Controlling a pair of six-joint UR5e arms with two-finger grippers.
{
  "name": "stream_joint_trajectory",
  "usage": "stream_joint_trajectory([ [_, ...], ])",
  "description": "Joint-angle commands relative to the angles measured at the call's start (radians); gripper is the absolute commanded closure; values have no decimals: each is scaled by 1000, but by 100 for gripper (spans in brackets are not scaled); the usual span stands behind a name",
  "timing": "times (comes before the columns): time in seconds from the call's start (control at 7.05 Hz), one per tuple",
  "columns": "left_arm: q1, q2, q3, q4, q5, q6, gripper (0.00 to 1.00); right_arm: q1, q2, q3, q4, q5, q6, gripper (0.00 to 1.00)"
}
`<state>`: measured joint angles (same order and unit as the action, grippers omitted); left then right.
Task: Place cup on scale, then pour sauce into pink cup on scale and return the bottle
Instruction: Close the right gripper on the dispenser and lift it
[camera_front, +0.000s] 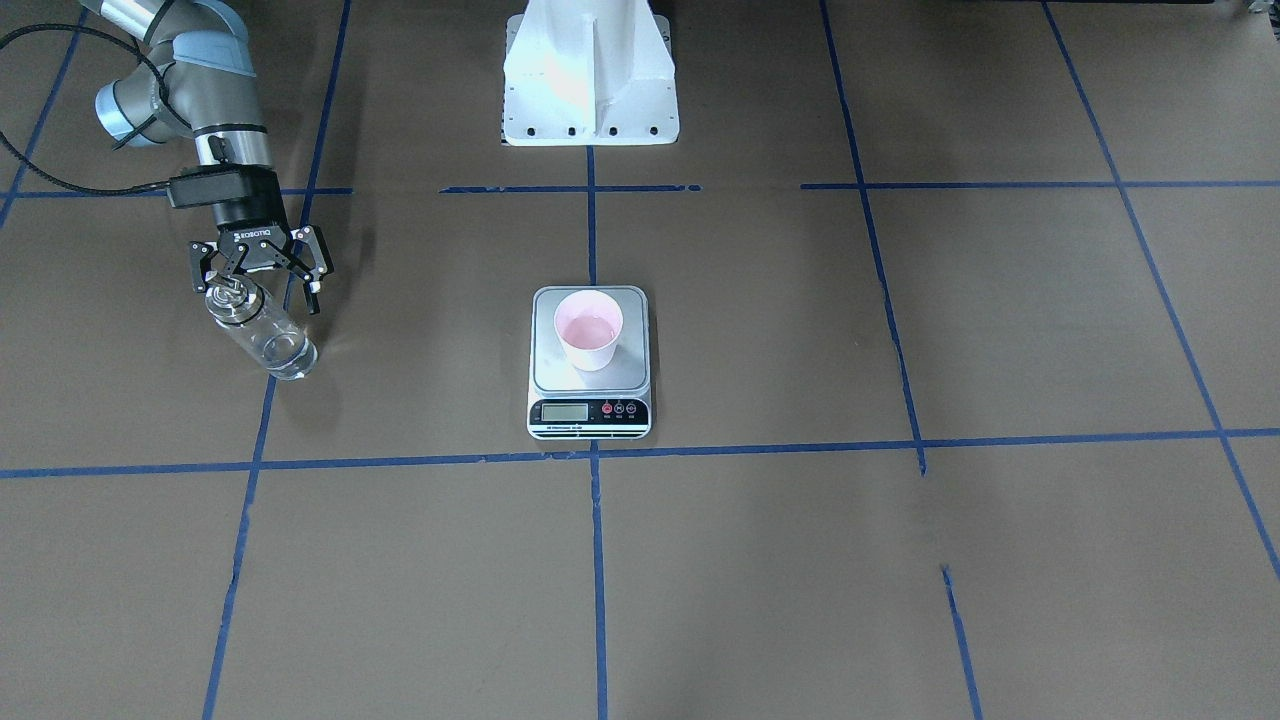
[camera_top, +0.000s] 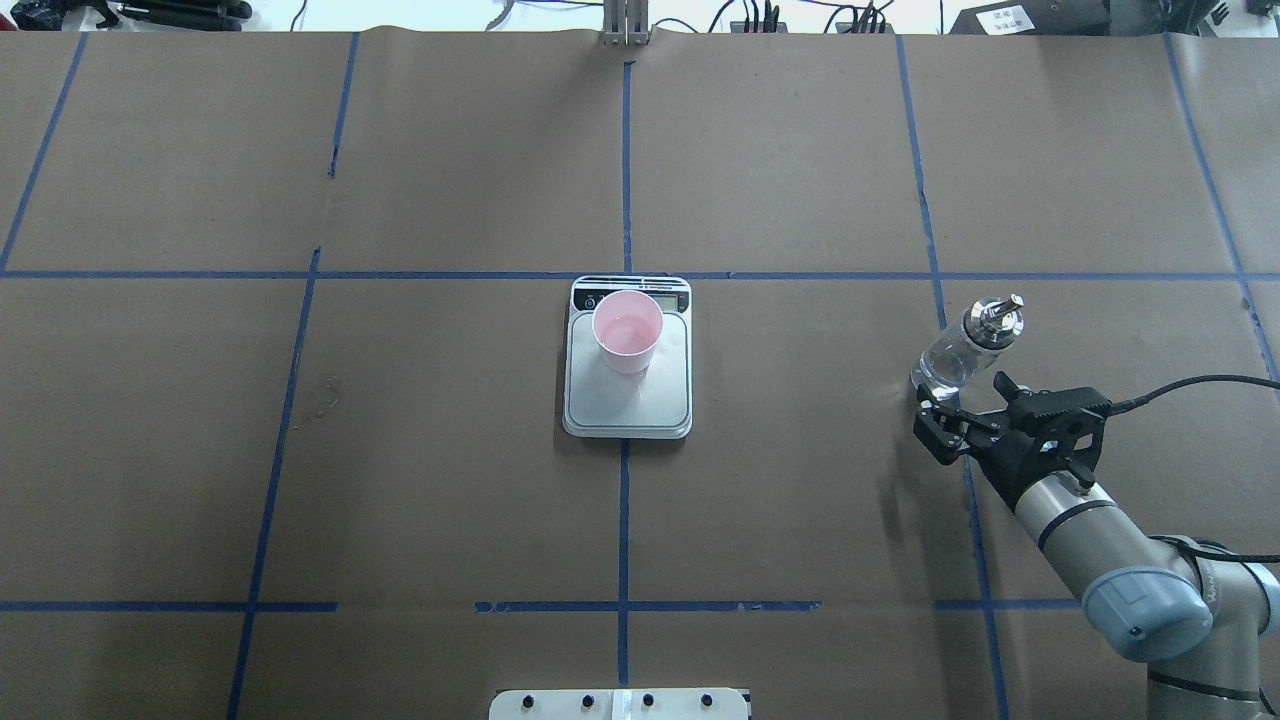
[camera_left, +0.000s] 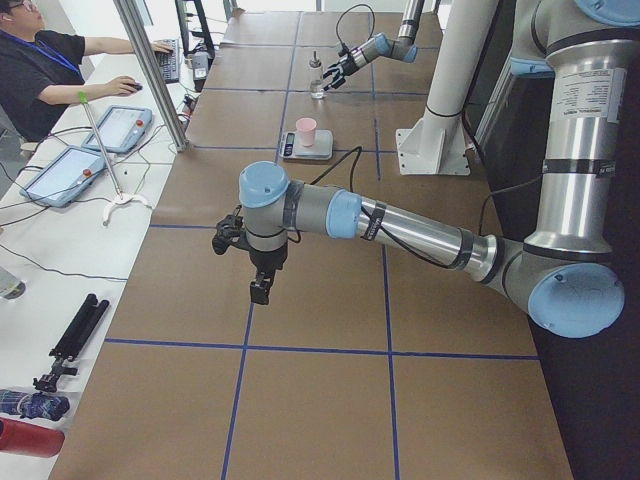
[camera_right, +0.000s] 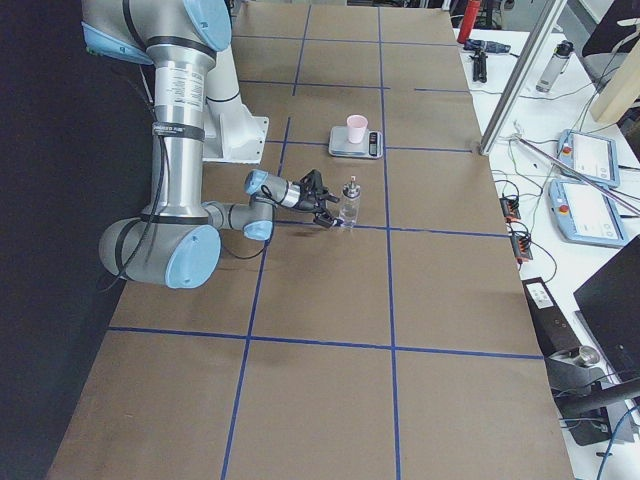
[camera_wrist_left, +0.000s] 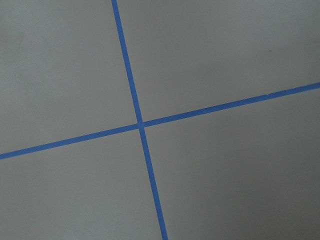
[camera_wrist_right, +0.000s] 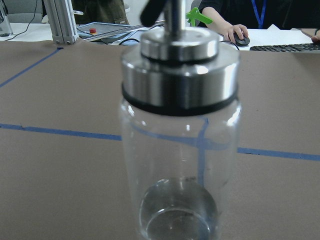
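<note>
The pale pink cup (camera_front: 590, 335) stands on the steel platform of the scale (camera_front: 560, 372) at the table's middle; there is clear liquid in it. It also shows in the overhead view (camera_top: 628, 330) on the scale (camera_top: 625, 405). The clear glass bottle (camera_front: 262, 335) with a silver cap stands upright on the table at the robot's right side (camera_top: 950, 360). My right gripper (camera_top: 962, 395) is open, its fingers spread just behind the bottle, not closed on it. The right wrist view is filled by the bottle (camera_wrist_right: 180, 150). My left gripper (camera_left: 260, 290) hangs over bare table; I cannot tell its state.
The white robot base mount (camera_front: 590, 80) stands at the table's robot-side edge. Blue tape lines (camera_wrist_left: 140, 124) grid the brown table. A side bench with tablets (camera_left: 120, 125) and an operator (camera_left: 40, 70) lies beyond the far edge.
</note>
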<state>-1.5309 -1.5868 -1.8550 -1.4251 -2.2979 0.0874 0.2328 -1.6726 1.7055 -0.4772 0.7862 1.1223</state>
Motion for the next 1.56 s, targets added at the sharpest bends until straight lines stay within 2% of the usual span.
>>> stream_joint_trajectory([
  [0.0,0,1,0,0,0,0,0,2,27,-30,2,-13,-13,0],
  [0.71,0,1,-3,0,0,0,0,45,33,-50,3,-12,-33,1],
  [1.14,0,1,-4,0,0,0,0,57,80,-76,3,-12,-36,2],
  [1.28,0,1,-4,0,0,0,0,62,80,-76,5,-10,-51,4],
  [1.42,0,1,-4,0,0,0,0,63,82,-76,5,-10,-52,13],
])
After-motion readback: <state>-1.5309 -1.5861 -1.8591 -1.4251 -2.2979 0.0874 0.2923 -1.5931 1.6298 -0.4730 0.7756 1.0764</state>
